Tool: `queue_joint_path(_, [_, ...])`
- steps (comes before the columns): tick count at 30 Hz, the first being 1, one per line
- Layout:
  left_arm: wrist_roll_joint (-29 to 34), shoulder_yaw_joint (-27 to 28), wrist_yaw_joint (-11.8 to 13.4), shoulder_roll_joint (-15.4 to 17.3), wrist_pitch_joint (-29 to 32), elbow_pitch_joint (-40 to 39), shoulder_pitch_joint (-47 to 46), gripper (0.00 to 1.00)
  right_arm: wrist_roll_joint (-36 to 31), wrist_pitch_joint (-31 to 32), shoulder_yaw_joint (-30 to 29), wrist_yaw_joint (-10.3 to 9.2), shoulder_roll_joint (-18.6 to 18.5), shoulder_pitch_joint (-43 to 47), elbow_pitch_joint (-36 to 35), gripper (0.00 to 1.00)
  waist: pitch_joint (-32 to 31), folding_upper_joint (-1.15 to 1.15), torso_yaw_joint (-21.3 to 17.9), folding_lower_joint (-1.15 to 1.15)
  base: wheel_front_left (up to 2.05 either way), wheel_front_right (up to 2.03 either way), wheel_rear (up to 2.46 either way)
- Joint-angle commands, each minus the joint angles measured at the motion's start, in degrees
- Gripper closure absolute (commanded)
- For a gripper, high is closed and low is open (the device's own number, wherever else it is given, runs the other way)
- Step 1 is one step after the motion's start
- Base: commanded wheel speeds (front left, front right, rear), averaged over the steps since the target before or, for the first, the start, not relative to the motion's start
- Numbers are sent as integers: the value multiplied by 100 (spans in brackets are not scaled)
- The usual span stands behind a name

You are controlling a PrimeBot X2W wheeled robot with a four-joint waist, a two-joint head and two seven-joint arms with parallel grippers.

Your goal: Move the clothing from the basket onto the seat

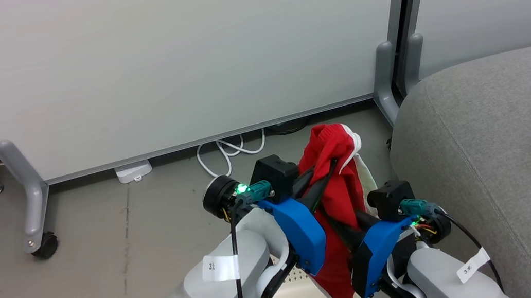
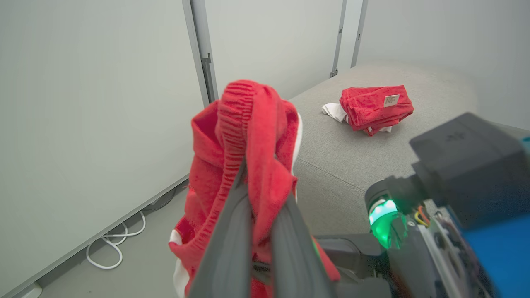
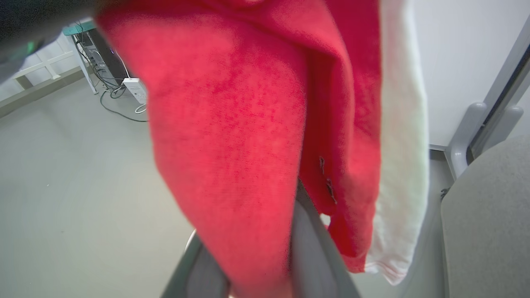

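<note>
Closest in, the basket [image 1: 299, 295] peeks out at the bottom of the head view, cream plastic with holes and a barcode label, tucked in under the two pale forearms. Right above it, the left gripper [image 2: 263, 194] has its two dark fingers squeezed together on a red garment [image 2: 248, 124]. The ribbed hem flops over the fingertips, so that piece is up in the air with its lower edge dangling over the basket's rim. The right gripper [image 1: 351, 225] is in on the same garment from the seat side, a bit lower down. Its wrist view has a finger on either side of the hanging red cloth, with a white strip alongside. The tips are buried in fabric though, and it isn't clamped yet, just closing around it. Just to the robot's right of the hanging cloth is the seat [image 1: 496, 163], a big grey cushion with a rounded edge. Further along it a second red garment [image 2: 374, 107] lies bunched up, with a white bit poking out and a small tag on top, well apart from the held one. Beyond that is grey floor [image 1: 106, 275], then a white cable [image 1: 225, 154] looped beside a power strip [image 1: 133, 171] at the foot of the pale partition panels [image 1: 180, 62].
</note>
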Motion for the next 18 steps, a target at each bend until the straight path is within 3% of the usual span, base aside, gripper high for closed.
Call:
queue_joint_path(1, [-33,-14,24,0,-45,17,-87,100,87,-49,66,1,-5,-105,39,100,-7,1,-12,0,0,0,0])
queue_joint_path(18, [-178,-110,48,-1,-121,95,-70,100,414,-168,456,1,-5,-208,322,100,-59,1,-93,0,0,0,0])
